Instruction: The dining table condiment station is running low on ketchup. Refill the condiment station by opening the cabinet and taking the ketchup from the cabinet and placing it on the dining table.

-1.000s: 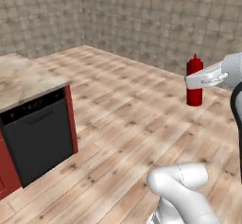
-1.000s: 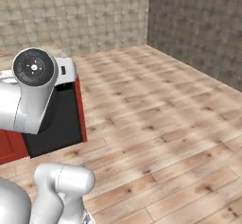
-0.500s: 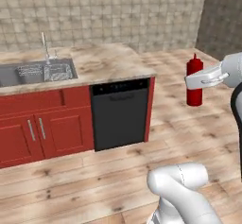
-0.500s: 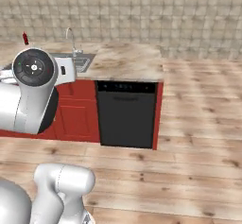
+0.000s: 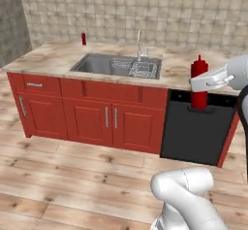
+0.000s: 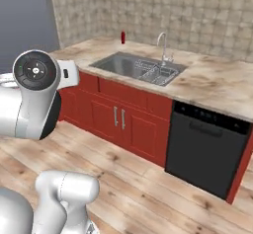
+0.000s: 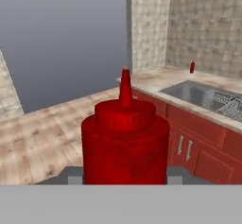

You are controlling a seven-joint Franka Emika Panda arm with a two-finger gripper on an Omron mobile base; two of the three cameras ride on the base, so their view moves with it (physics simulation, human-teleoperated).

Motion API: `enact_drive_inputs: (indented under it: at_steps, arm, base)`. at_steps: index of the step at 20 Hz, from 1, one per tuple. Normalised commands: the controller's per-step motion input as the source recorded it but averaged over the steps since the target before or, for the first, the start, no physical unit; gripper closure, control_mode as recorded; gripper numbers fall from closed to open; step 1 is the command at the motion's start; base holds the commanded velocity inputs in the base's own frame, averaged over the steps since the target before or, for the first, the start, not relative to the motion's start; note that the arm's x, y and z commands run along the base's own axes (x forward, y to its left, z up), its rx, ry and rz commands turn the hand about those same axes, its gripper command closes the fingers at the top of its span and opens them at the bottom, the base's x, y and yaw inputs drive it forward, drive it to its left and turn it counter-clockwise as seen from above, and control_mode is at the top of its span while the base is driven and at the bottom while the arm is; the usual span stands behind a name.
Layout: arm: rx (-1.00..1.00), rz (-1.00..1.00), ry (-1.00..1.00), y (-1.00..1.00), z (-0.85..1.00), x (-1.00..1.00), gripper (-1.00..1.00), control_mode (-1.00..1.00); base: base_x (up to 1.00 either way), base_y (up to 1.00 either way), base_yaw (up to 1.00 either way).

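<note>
Ahead and below: a kitchen counter [image 5: 58, 59], long marble top on red sides, with inset sink [image 5: 116, 65] and tall faucet [image 5: 139, 37] toward its middle, black dishwasher front [image 5: 198, 129] under its right end; bare marble stretches left of the sink and again right of it, above the dishwasher. Far back on the top, near the tiled wall: a second small red bottle [image 5: 83, 38], well apart from everything carried. Off the surface, at the right of the left base view: the ketchup [image 5: 198, 81], upright, long axis vertical, nozzle up, hanging in front of and seemingly above the counter's right end, not resting on it. Clamped around the bottle's middle: the gripper [image 5: 209, 82], closed on it. From the hand camera: bottle body [image 7: 125, 140] pressed close between the finger tips, nozzle rising straight; counter lying beyond and to the right. Judged next: further turn left, past the counter, bottle kept vertical; depth to the counter edge hard to tell.
</note>
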Motion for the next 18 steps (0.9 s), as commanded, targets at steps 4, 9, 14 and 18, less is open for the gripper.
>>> enact_drive_inputs:
  at_steps: [4, 9, 14, 18]
  arm:
    - [0.0, 0.0, 0.0, 0.0, 0.0, 0.0, 1.0, 1.0]
    - [0.0, 0.0, 0.0, 0.0, 0.0, 0.0, 1.0, 1.0]
    - [0.0, 0.0, 0.0, 0.0, 0.0, 0.0, 1.0, 1.0]
    - [0.0, 0.0, 0.0, 0.0, 0.0, 0.0, 1.0, 1.0]
  base:
    - [0.64, -0.29, 0.71]
    - [0.89, -0.08, 0.56]
    - [1.0, 0.0, 0.41]
    - [1.0, 0.0, 0.33]
